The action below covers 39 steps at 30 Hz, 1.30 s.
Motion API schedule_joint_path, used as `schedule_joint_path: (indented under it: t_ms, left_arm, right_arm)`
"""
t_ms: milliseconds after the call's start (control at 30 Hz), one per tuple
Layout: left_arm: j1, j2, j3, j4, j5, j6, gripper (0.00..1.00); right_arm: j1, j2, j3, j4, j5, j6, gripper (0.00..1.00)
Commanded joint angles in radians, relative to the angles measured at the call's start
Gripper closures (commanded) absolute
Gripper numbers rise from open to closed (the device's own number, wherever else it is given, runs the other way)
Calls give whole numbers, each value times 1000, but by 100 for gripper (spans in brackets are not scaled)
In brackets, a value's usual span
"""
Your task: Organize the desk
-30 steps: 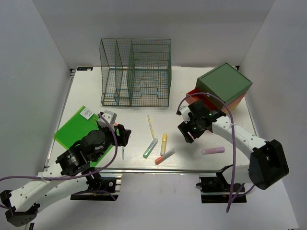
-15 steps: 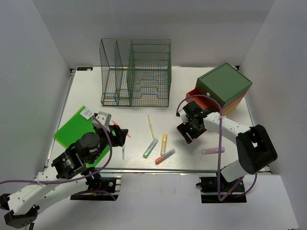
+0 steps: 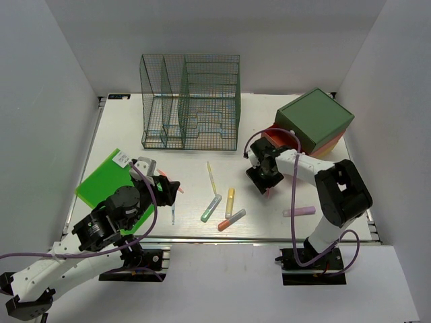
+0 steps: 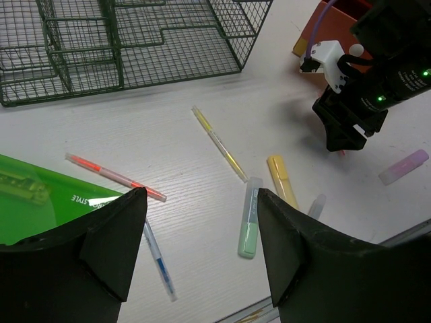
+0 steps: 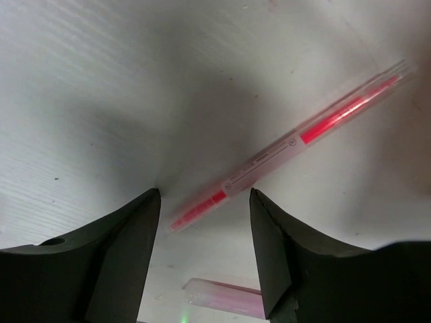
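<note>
Green folder (image 4: 30, 212) said "STYLE", white desk (image 3: 188, 168), white walls (image 3: 40, 101), left gripper (image 4: 201, 215) spread wide, right gripper (image 5: 204, 198) spread over red pen (image 5: 289, 145)

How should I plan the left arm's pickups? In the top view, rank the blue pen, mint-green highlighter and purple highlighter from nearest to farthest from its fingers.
From the left arm's fingers:
1. blue pen, right beside them, toward the near edge.
2. mint-green highlighter, a little way to the right.
3. purple highlighter, far over on the right side.
</note>
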Motion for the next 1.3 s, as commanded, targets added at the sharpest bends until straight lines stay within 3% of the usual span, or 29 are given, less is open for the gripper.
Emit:
schedule_joint_path:
  t_ms: [0, 200, 433, 600, 733, 800, 933, 1267]
  left_arm:
    - [2, -10, 1, -4, 4, 10, 24]
    - [2, -16, 0, -2, 4, 11, 24]
    - [2, -17, 0, -4, 2, 13, 24]
    - [2, -19, 0, -1, 2, 11, 24]
    - [2, -20, -2, -2, 1, 10, 23]
    - [2, -20, -2, -2, 2, 10, 23]
    - [2, -19, -2, -2, 2, 10, 23]
    - [2, -25, -3, -1, 4, 13, 23]
  right_arm:
    - [-18, 16, 39, 0, 40, 21, 39]
    - [-39, 48, 39, 2, -16, 27, 43]
    - [-50, 65, 22, 0, -95, 9, 60]
    - [-61, 50, -1, 4, -145, -2, 67]
    - [-58, 39, -15, -3, -177, -17, 80]
    - [-56, 34, -18, -6, -185, -23, 82]
    - [-59, 25, -30, -7, -213, -40, 99]
    - [-61, -140, 124, -85, -357, -132, 100]
